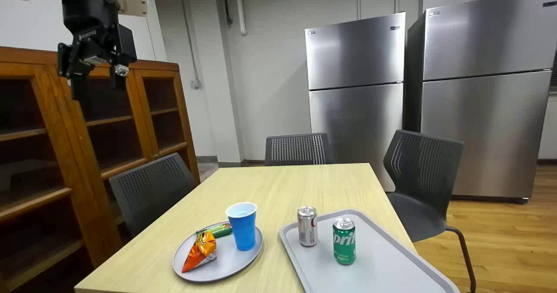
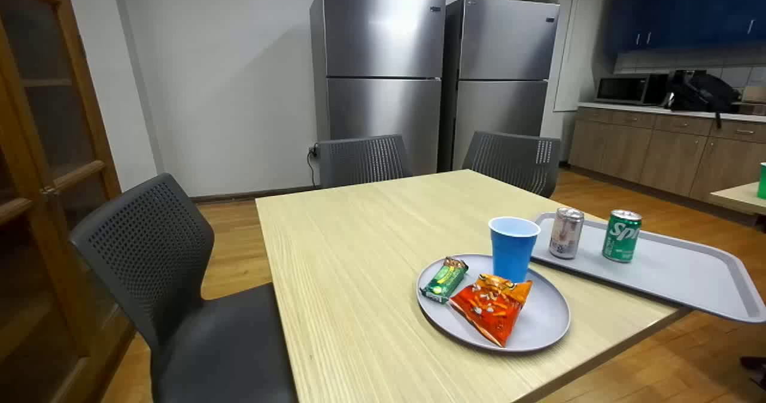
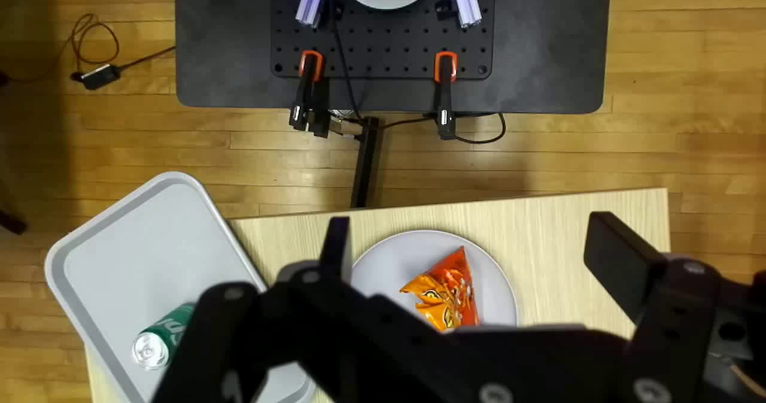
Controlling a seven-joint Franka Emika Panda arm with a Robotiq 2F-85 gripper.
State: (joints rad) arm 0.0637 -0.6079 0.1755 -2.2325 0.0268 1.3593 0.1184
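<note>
While the fingers (image 3: 622,265) hang in the air, spread wide apart, well above the worktop (image 3: 559,247), a round grey plate (image 3: 383,262) lies below, framed by the gap between them in the wrist view. Within the same gap shows an orange-and-red snack bag (image 3: 452,289), resting on the plate. Below the fingers too, on the plate, a blue cup (image 2: 513,250) stands upright just beside the bag, and a green-wrapped snack bar (image 2: 446,280) lies near the cup.

To the left of the fingers in the wrist view, and far below them, a grey tray (image 3: 131,259) rests partly past the worktop's edge. It carries a green Sprite can (image 3: 167,334) and, near that, a silver can (image 1: 307,226), both upright.

Past the fingers, toward the top of the wrist view, a black stand (image 3: 544,44) bears a perforated board (image 3: 383,41), with two orange-tipped clamps (image 3: 446,97) at its edge. Behind the fingers in an exterior view stands a wooden cabinet (image 1: 87,171); dark chairs (image 1: 152,193) sit lower than the fingers.
</note>
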